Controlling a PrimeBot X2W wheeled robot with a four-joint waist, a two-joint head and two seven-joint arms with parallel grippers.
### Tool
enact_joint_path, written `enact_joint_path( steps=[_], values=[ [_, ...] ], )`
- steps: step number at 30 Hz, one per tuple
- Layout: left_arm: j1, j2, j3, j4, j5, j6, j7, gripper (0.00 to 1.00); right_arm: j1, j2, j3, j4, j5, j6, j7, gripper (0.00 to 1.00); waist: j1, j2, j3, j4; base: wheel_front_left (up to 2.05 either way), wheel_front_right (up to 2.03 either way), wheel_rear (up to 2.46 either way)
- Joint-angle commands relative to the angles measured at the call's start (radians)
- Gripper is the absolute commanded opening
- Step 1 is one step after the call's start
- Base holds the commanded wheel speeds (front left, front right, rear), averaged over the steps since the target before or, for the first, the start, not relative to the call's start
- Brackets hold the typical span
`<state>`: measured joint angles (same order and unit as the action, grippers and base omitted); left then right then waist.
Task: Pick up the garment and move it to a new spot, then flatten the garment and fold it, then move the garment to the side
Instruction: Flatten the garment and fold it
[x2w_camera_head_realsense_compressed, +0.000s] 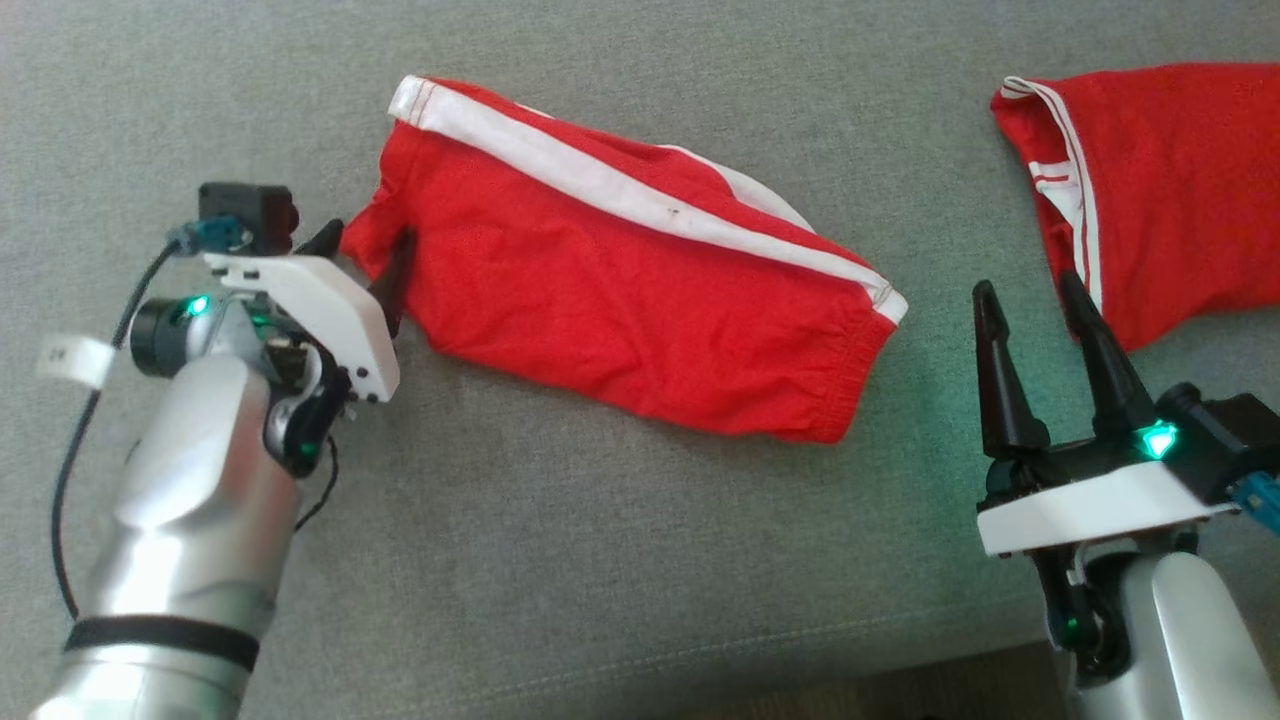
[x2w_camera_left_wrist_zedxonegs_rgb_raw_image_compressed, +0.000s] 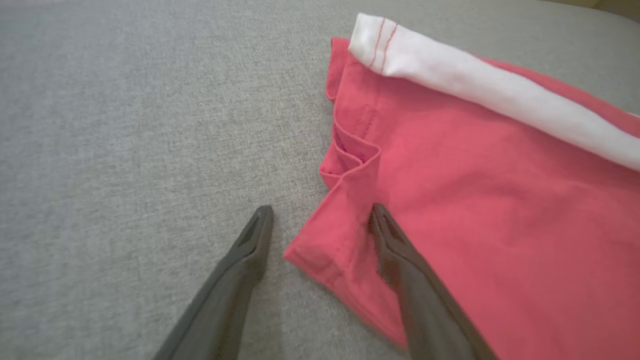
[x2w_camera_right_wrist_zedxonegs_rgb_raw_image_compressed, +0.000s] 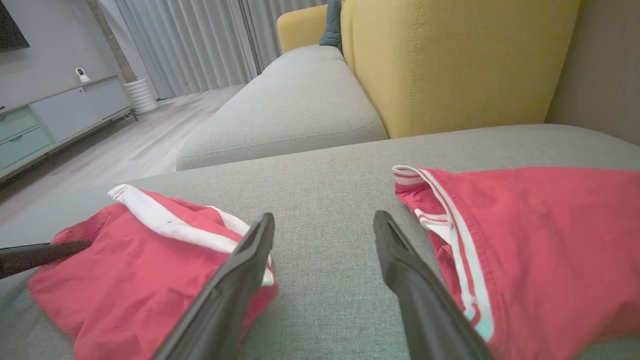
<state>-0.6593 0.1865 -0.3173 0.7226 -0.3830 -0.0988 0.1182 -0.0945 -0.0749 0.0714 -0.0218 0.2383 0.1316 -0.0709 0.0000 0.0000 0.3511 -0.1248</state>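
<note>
Silver forearms (x2w_camera_head_realsense_compressed: 190, 480) carry white wrist plates (x2w_camera_head_realsense_compressed: 320, 300), black fingers (x2w_camera_head_realsense_compressed: 1000, 380) and green lights (x2w_camera_head_realsense_compressed: 1158, 438).

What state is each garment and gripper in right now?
Red shorts: lying on the cushion, apparently folded over, not gripped.
Second red garment: lying on the cushion at right, untouched.
Left gripper: open, straddling the shorts' corner.
Right gripper: open, empty, between the garments.

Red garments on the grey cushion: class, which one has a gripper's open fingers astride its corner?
The red shorts with the broad white stripe: the left gripper straddles their corner. The thin-striped red garment lies apart, farther right.
</note>
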Motion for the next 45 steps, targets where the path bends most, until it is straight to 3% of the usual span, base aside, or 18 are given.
enact_joint_path(
  steps=[1, 4, 8, 15, 25, 34, 35, 37, 41, 45],
  values=[
    [-0.043, 0.031, 0.015, -0.005, -0.007, -0.005, 0.021, 1.0, -0.02, 0.003, 0.024, -0.028, 0.006, -0.001, -0.008, 1.0, 0.0, 0.0, 0.003, -0.002, 0.0, 0.0, 0.0],
    [-0.058, 0.023, -0.008, 0.031, -0.015, -0.014, 0.055, 1.0, -0.023, 0.005, 0.022, -0.026, 0.01, -0.001, -0.01, 1.0, 0.0, 0.0, 0.005, -0.001, 0.0, 0.0, 0.0],
    [-0.072, 0.021, -0.033, 0.067, -0.019, -0.021, 0.086, 0.0, -0.031, 0.007, 0.027, -0.026, 0.013, -0.001, -0.009, 1.0, 0.0, 0.0, 0.008, 0.0, 0.0, 0.0, 0.0],
    [-0.065, 0.023, -0.065, 0.063, -0.001, -0.008, 0.05, 0.0, -0.026, 0.008, 0.017, -0.024, 0.014, -0.001, -0.007, 1.0, 0.0, 0.0, -0.002, 0.015, 0.0, 0.0, 0.0],
    [0.116, 0.019, -0.019, -0.083, -0.043, 0.072, -0.061, 0.0, -0.004, 0.008, 0.01, -0.022, 0.022, -0.001, 0.004, 1.0, 0.0, 0.0, -0.052, 0.064, 0.0, 0.0, 0.0],
    [0.406, 0.032, 0.039, -0.372, -0.112, 0.171, -0.056, 0.0, 0.02, -0.007, 0.004, -0.031, 0.024, -0.001, 0.026, 1.0, 0.0, 0.0, -0.102, 0.12, 0.0, 0.0, 0.0],
    [0.425, 0.03, 0.038, -0.394, -0.113, 0.179, -0.051, 0.16, 0.022, -0.009, 0.003, -0.033, 0.022, -0.001, 0.029, 1.0, 0.0, 0.0, -0.105, 0.123, 0.0, 0.0, 0.0],
    [0.457, 0.024, 0.037, -0.435, -0.11, 0.201, -0.055, 1.0, 0.025, -0.012, 0.001, -0.037, 0.018, -0.001, 0.036, 1.0, 0.0, 0.0, -0.111, 0.127, 0.0, 0.0, 0.0],
    [0.502, 0.016, 0.037, -0.5, -0.085, 0.236, -0.115, 1.0, 0.028, -0.017, -0.008, -0.047, 0.0, -0.001, 0.047, 1.0, 0.0, 0.0, -0.123, 0.13, 0.0, 0.0, 0.0],
    [0.526, 0.012, 0.042, -0.56, -0.035, 0.27, -0.241, 1.0, 0.028, -0.02, -0.022, -0.061, -0.029, -0.001, 0.056, 1.0, 0.0, 0.0, -0.137, 0.13, 0.0, 0.0, 0.0]
  ],
)
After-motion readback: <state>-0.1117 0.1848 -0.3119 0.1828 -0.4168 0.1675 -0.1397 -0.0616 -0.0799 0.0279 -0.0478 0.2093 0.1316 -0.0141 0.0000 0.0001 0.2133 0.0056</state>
